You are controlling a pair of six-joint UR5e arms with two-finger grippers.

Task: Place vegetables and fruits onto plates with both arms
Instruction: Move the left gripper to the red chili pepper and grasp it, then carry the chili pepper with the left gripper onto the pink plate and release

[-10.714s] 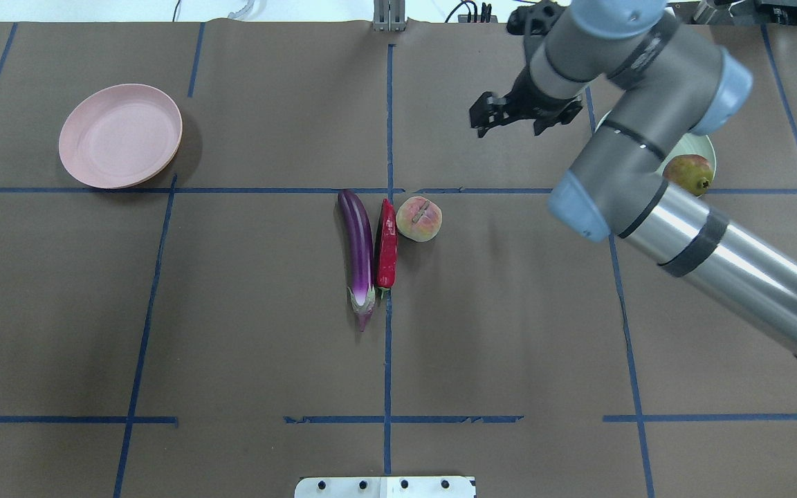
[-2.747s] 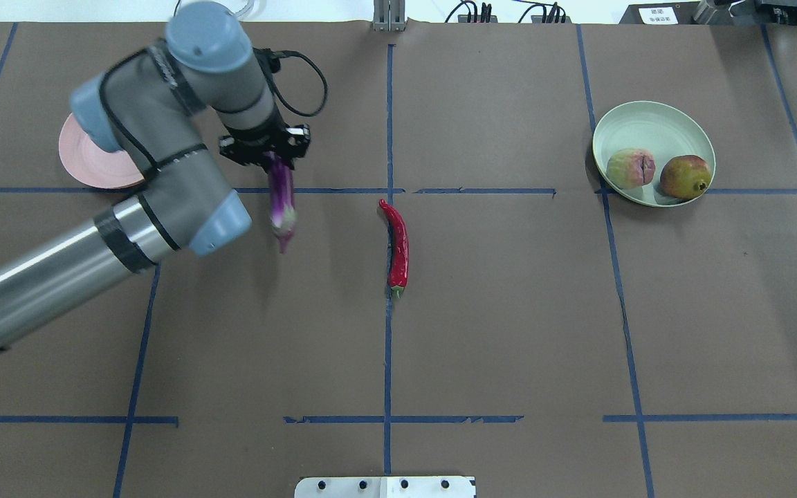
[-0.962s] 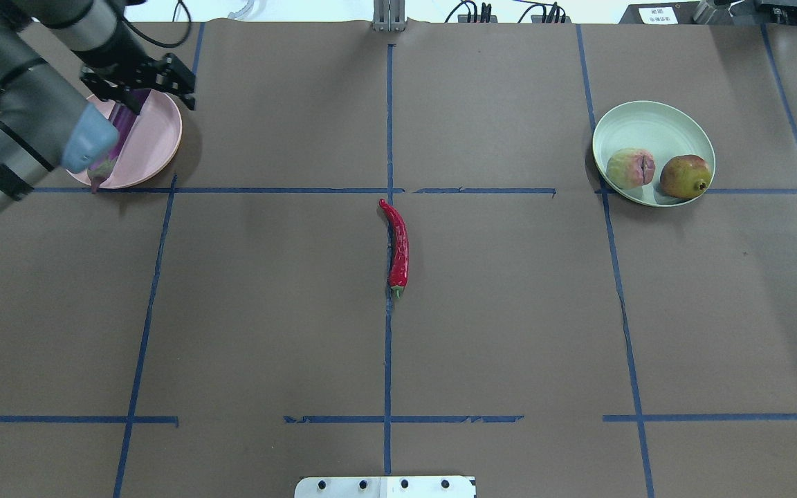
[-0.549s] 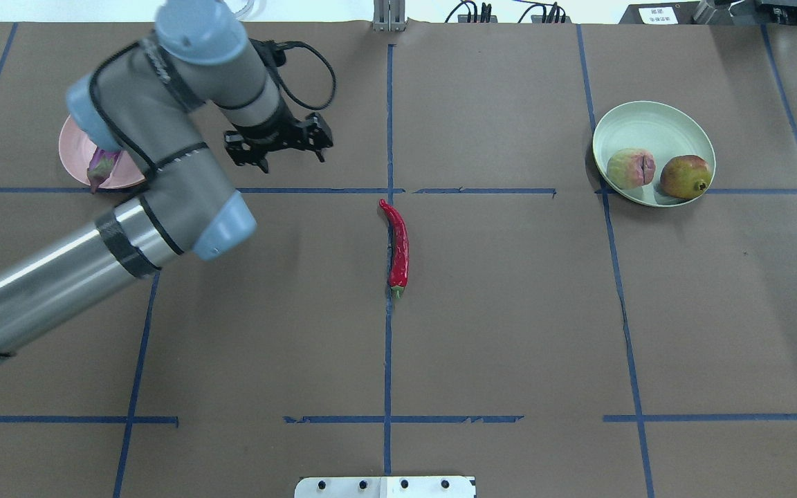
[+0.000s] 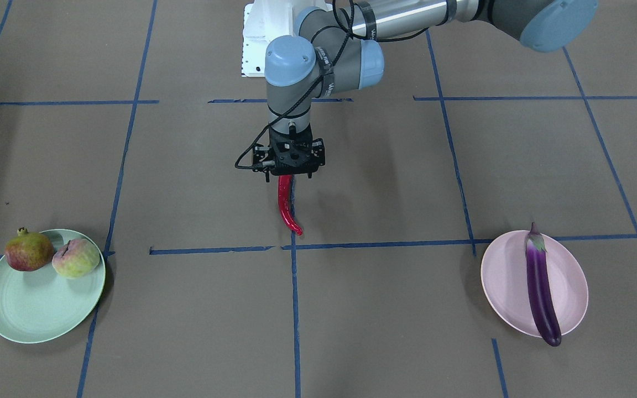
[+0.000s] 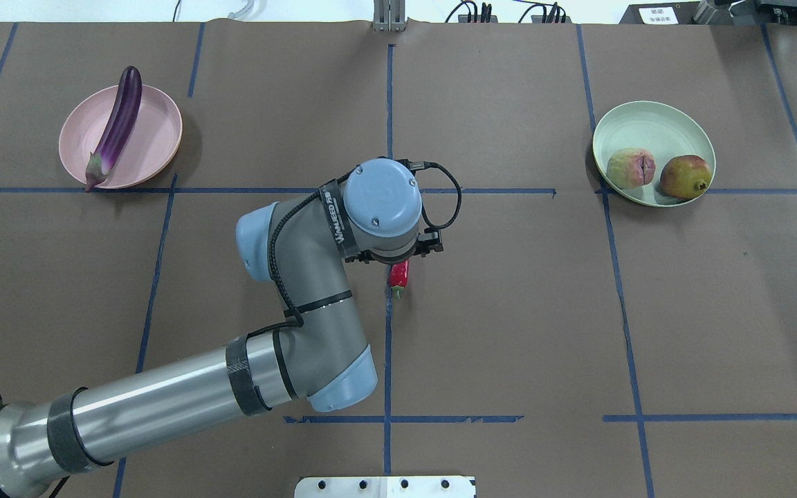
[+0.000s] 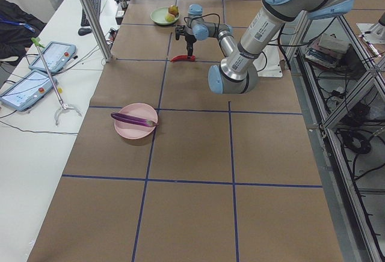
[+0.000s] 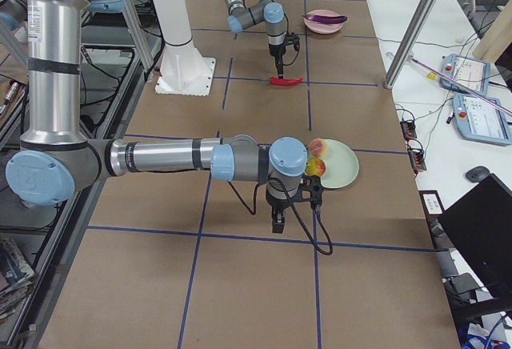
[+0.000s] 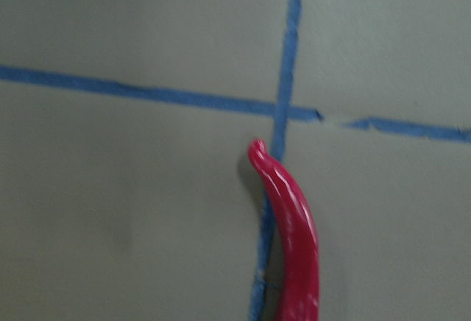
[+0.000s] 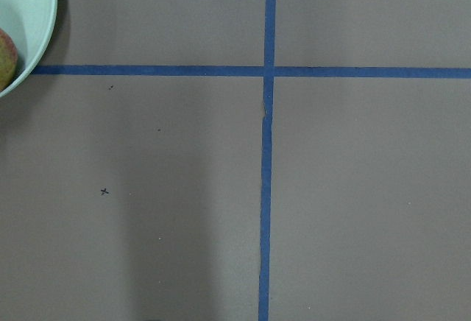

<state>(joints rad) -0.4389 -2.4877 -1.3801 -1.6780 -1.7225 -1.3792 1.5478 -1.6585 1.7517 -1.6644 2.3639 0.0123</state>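
Note:
The red chili pepper (image 5: 285,207) lies on the table's centre line; it also shows in the overhead view (image 6: 398,275) and the left wrist view (image 9: 294,240). My left gripper (image 5: 288,176) stands straight down over its stem end, fingers spread to either side, open. The purple eggplant (image 6: 116,128) lies across the pink plate (image 6: 156,131). The pomegranate (image 6: 685,176) and the peach-like fruit (image 6: 631,168) sit on the mint green plate (image 6: 647,124). My right gripper (image 8: 278,222) hangs low beside that plate; it is open.
Blue tape lines grid the brown table cover. The white base block (image 6: 385,486) sits at the robot's edge. My left arm's wrist (image 6: 315,332) reaches over the table's middle. Metal posts (image 7: 90,15) and tablets (image 7: 51,54) stand along the operators' side.
My left arm has swung from near the pink plate to the centre and come down over the chili. The eggplant stays on the pink plate. The chili has not moved.

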